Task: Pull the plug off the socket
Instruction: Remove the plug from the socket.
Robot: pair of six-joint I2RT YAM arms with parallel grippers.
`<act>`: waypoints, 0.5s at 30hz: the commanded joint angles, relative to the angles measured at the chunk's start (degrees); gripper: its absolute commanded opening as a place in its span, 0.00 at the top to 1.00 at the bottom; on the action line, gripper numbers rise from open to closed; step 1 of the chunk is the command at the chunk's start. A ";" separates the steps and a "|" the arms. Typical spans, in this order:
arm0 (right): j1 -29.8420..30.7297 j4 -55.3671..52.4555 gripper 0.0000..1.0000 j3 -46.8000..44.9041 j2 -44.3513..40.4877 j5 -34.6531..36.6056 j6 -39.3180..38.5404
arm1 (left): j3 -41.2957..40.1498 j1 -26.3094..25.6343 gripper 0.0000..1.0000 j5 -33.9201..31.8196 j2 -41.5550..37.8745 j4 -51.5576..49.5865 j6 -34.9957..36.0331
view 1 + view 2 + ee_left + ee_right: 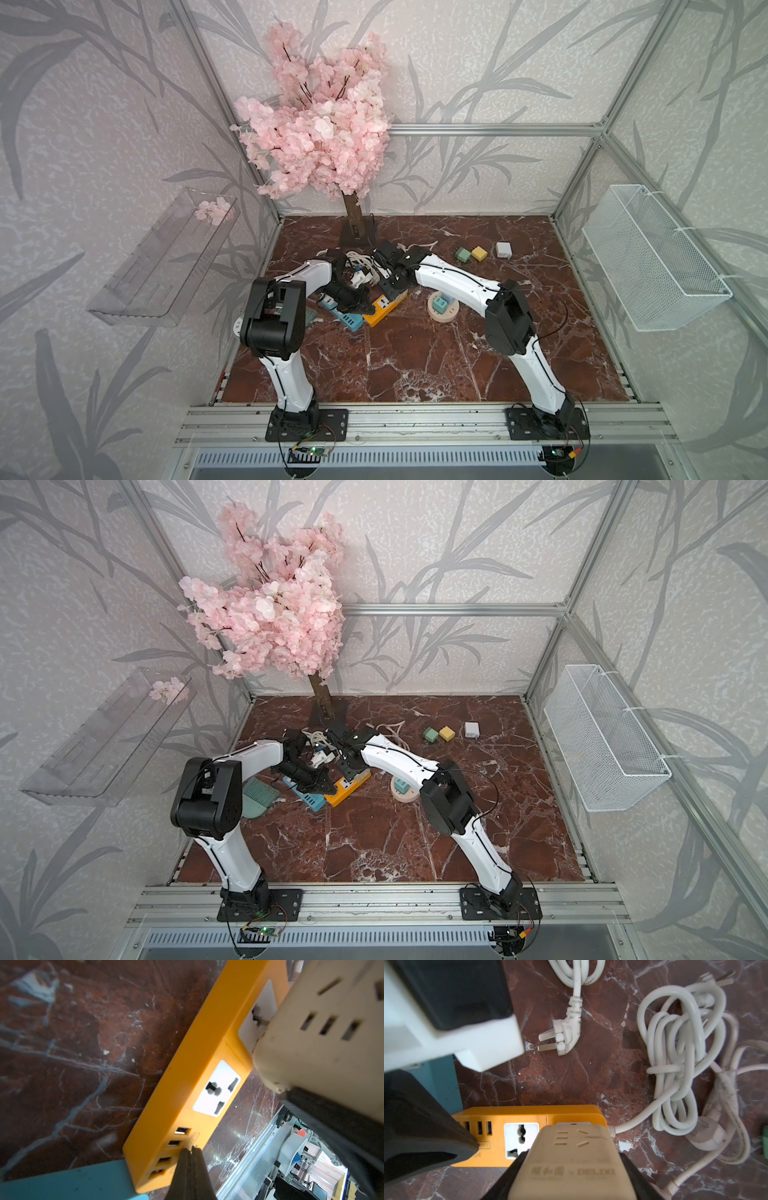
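- Nearest me, about mid-table [415, 365], my left gripper [191, 1152] is pinched fully shut on nothing, its tips pressing down on the USB end of the one orange power strip [182, 1088]
- The strip's long axis runs from that end away toward the table's far right corner; I count two wide sockets in its top face, one empty socket [216, 1088] and one taken
- The beige plug [571, 1142] stands in the taken one, at the cord end, with a sliver of pin showing beneath it; my right gripper [571, 1167] clamps it, a finger on each flank
- I judge the pull goes straight off the face, across that axis: right arm lifts, left pins
- One blue strip [62, 1182] lies alongside; beyond sit several loose white plugs [564, 1032] and three cube adapters: green [462, 254], yellow [478, 252], white [503, 249]
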 commanded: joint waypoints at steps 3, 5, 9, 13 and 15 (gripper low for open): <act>-4.55 4.25 1.00 2.78 -1.41 -20.93 7.34 | -1.23 -0.29 1.00 -7.80 3.41 0.44 1.00; -5.09 5.12 1.00 2.48 -1.66 -22.03 8.12 | -1.22 -0.26 1.00 -7.75 3.41 0.32 1.07; -3.43 1.82 1.00 4.22 -1.81 -14.33 4.55 | -1.22 -0.31 1.00 -7.55 3.45 0.19 1.10; 0.06 -3.57 1.00 7.96 0.20 -0.63 -0.78 | -1.05 -0.28 1.00 -7.37 3.45 -0.04 1.01; 1.50 -5.13 1.00 9.30 1.37 4.14 -2.39 | -1.09 -0.26 1.00 -7.23 3.52 0.00 1.07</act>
